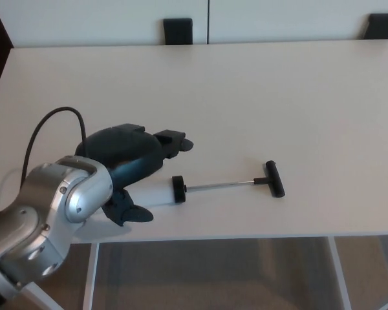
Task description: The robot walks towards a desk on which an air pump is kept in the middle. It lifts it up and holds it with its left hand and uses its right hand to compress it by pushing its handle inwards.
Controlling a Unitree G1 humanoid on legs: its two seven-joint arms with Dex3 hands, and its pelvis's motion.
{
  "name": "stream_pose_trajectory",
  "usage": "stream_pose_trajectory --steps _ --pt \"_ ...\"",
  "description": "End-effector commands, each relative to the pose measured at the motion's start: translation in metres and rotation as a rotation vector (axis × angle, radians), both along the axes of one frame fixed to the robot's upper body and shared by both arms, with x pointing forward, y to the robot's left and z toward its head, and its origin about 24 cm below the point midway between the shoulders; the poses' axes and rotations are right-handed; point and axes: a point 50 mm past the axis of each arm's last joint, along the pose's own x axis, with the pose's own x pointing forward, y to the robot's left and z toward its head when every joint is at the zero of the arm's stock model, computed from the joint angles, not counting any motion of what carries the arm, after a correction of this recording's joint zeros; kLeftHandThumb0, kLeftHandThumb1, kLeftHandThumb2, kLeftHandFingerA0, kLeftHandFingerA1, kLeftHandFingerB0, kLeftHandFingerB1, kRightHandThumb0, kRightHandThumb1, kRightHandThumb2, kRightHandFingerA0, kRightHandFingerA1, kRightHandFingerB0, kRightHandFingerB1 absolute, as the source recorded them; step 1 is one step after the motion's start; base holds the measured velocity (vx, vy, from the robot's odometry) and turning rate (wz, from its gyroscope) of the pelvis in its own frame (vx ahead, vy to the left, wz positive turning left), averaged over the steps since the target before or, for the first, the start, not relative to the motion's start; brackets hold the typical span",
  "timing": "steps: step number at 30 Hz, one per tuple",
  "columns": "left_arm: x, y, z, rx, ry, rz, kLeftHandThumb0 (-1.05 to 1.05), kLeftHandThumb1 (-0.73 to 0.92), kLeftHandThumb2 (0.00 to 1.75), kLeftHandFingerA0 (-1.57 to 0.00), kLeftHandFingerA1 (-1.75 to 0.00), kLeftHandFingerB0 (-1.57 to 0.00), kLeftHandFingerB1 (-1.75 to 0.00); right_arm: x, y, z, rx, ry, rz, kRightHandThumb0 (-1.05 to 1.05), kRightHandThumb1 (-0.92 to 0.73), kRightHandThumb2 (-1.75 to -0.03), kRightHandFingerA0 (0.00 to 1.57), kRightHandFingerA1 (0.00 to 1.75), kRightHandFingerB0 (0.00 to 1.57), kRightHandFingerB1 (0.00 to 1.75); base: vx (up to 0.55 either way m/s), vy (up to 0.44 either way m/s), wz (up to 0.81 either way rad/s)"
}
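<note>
Air pump (pixel 223 186) lies flat on the desk (pixel 278 97) near its front edge, about mid-width, rod pulled out, T-handle (pixel 274 178) pointing toward the right edge. Our left hand (pixel 134 168) sits over the barrel end, fingers (pixel 174 141) spread on the far side and thumb on the near side, holding nothing yet. Right hand not in view.

We'd judge the pump light and rigid: smooth pale plastic barrel, probably slippery, thin metal rod that could bend under side load. We'd grab the barrel just behind the black collar (pixel 178 190), never the rod. Expect it to roll or skid toward the front edge if nudged.
</note>
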Motion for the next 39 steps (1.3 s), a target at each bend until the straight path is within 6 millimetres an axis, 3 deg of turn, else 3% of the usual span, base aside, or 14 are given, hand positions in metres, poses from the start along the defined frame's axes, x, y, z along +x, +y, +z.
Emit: stream_pose_trajectory --steps 1,2,4,5,6,19,27,39 --pt "0.002 0.002 0.005 0.243 -0.168 -0.08 -0.3 0.31 0.87 0.0 -0.46 0.0 -0.46 0.001 -0.011 0.011 -0.109 -0.001 0.015 -0.59 -0.6 -0.59 0.45 0.43 0.24 0.3 0.0 0.0 0.0" --pt "0.002 0.002 0.003 0.252 -0.167 -0.082 -0.3 0.32 0.87 0.0 -0.47 0.0 -0.46 0.001 -0.011 0.011 -0.111 -0.003 0.018 -0.64 -0.52 -0.83 0.38 0.52 0.15 0.41 0.0 0.0 0.0" --pt "0.002 0.001 0.001 0.263 -0.166 -0.085 -0.3 0.32 0.88 0.0 -0.47 0.0 -0.46 0.001 -0.011 0.012 -0.117 -0.002 0.025 -0.65 -0.53 -0.83 0.38 0.52 0.16 0.41 0.0 0.0 0.0" --pt "0.002 0.001 0.0 0.266 -0.166 -0.085 -0.3 0.32 0.88 0.0 -0.47 0.0 -0.46 0.0 -0.011 0.012 -0.122 0.0 0.028 -0.65 -0.53 -0.83 0.38 0.52 0.16 0.41 0.0 0.0 0.0" --pt "0.002 0.001 -0.001 0.271 -0.166 -0.083 -0.3 0.32 0.88 0.0 -0.47 0.0 -0.46 0.001 -0.01 0.012 -0.122 0.001 0.026 -0.6 -0.61 -0.59 0.46 0.42 0.23 0.3 0.0 0.0 0.0" --pt "0.004 0.001 -0.016 0.317 -0.13 -0.062 -0.31 0.34 0.89 0.0 -0.47 0.0 -0.46 0.001 -0.008 0.012 -0.122 -0.002 0.023 -0.6 -0.61 -0.59 0.47 0.42 0.23 0.3 0.0 0.0 0.0" --pt "0.006 0.0 -0.04 0.35 -0.08 -0.049 -0.31 0.35 0.9 0.0 -0.47 0.0 -0.47 0.0 -0.008 0.01 -0.12 0.001 0.014 -0.6 -0.61 -0.59 0.47 0.42 0.24 0.3 0.0 0.0 0.0" --pt "0.015 -0.021 -0.066 0.32 -0.035 -0.016 -0.31 0.35 0.9 0.0 -0.46 0.0 -0.46 0.006 -0.008 0.012 -0.136 -0.015 0.016 -0.61 -0.61 -0.59 0.48 0.42 0.25 0.31 0.0 0.0 0.0"
